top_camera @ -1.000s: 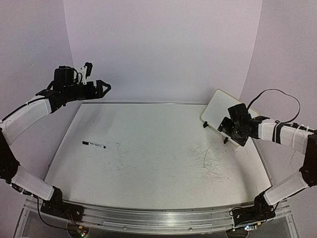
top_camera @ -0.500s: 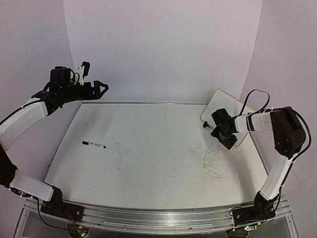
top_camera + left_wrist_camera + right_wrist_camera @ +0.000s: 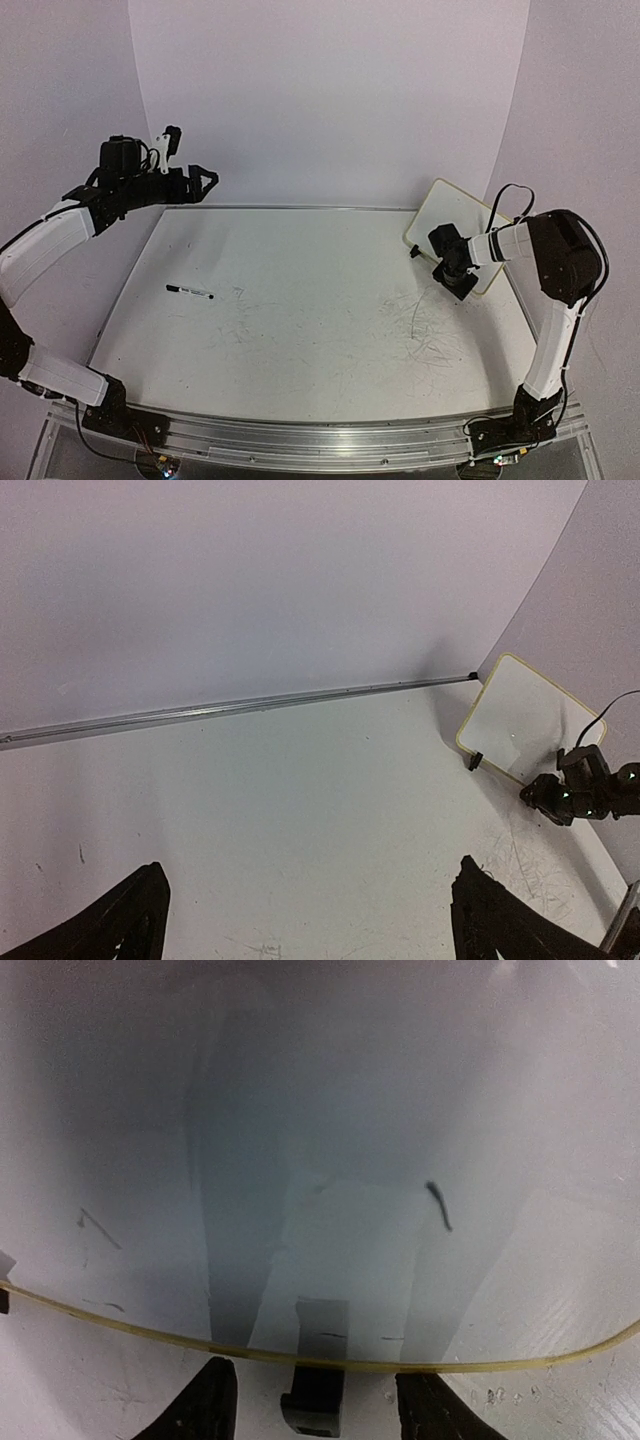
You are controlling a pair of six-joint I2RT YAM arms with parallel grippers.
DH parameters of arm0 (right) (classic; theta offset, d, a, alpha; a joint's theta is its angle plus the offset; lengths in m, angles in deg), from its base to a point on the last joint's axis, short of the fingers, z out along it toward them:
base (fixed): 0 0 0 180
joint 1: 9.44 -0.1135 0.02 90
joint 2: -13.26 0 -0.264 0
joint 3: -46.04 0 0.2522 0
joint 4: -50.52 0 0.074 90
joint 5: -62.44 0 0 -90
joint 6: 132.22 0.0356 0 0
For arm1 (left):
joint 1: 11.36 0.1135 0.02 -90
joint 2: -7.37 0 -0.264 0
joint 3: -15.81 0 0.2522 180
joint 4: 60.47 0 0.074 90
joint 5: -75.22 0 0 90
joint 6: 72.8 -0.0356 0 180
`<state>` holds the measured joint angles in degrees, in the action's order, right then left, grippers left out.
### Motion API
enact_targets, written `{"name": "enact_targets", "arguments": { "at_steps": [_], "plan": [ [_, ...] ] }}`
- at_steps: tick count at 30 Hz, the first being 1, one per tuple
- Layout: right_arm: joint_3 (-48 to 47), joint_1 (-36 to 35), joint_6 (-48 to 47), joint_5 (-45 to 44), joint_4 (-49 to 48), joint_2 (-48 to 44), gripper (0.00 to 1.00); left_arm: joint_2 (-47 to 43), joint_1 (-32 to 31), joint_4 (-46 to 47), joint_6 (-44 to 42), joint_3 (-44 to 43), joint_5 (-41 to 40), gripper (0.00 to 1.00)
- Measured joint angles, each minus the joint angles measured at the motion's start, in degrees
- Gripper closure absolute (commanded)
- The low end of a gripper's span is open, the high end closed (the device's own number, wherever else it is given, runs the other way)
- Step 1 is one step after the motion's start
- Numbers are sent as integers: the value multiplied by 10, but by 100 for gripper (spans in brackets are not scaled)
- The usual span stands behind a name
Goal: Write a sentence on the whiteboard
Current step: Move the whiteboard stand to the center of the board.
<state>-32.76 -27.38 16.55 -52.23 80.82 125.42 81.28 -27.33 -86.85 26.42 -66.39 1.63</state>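
The whiteboard (image 3: 452, 218) stands tilted at the back right, with a pale-yellow rim and black clip feet. It fills the right wrist view (image 3: 320, 1140). It bears only one short black stroke (image 3: 438, 1205) and faint grey marks; no sentence shows. My right gripper (image 3: 452, 268) is closing at the board's lower edge, its fingertips (image 3: 200, 1405) on either side of a clip foot (image 3: 315, 1405). My left gripper (image 3: 207, 181) is open and empty, raised at the back left. The left wrist view shows the board far off (image 3: 520, 720). A black marker (image 3: 189, 291) lies on the table at the left.
The scuffed white tabletop (image 3: 300, 320) has grey scribble marks (image 3: 425, 325) in front of the board. A curved white backdrop (image 3: 330, 100) closes the back and sides. A metal rail (image 3: 300, 435) runs along the near edge with both arm bases.
My right arm has folded in, and its gripper came down to the board's lower edge. My left arm has barely moved. The marker has not moved.
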Motion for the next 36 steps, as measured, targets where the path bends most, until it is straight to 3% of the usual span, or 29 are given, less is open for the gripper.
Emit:
{"name": "enact_targets", "arguments": {
  "at_steps": [9,14,26,36],
  "plan": [
    [1,-1,-17,-6,-20,0,70,-4,0,0,-3,1,0,1],
    [5,-1,-27,-15,-22,0,88,-6,0,1,-3,6,0,2],
    [19,-4,-63,-25,-45,-2,94,-6,0,0,-3,7,0,2],
    [83,-54,-161,-45,-78,-46,100,-6,0,1,-3,8,0,2]
  ]
}}
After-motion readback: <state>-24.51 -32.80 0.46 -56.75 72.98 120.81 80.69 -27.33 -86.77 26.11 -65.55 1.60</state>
